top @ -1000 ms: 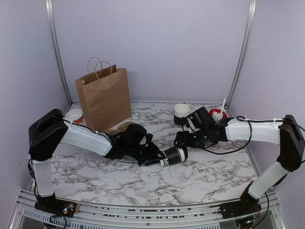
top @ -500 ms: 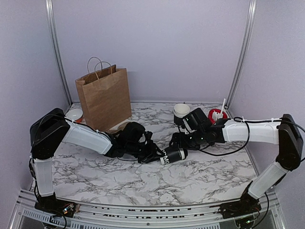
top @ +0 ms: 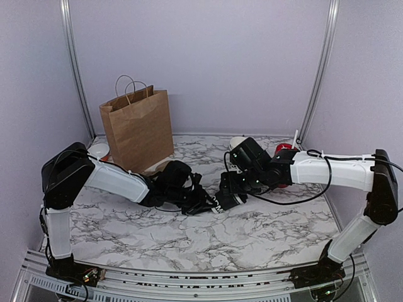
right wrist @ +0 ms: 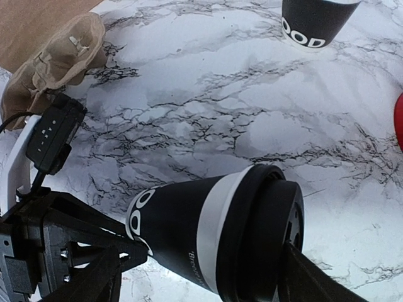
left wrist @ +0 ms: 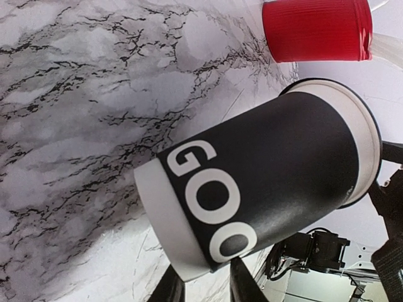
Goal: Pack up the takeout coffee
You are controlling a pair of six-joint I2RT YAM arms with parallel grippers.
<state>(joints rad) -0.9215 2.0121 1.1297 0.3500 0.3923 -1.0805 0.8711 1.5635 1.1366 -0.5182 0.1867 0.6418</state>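
My left claw (left wrist: 205, 280) grips the cup (right wrist: 176, 239); my wide-spread right claw (top: 232, 187) has moved in at the lid (right wrist: 271, 223), hold unclear, and the lid is already on.

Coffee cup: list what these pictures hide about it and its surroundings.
Lid: right wrist view, bottom edge cuts it off; seating on the coffee cup unclear.
Right gripper: top view, too small to tell whether it grips the lid.
Lettering: left wrist view, the rest curves out of sight.
Stack of cups: top view, mostly behind the right arm.
Paper bag: top view, walls hide the inside.
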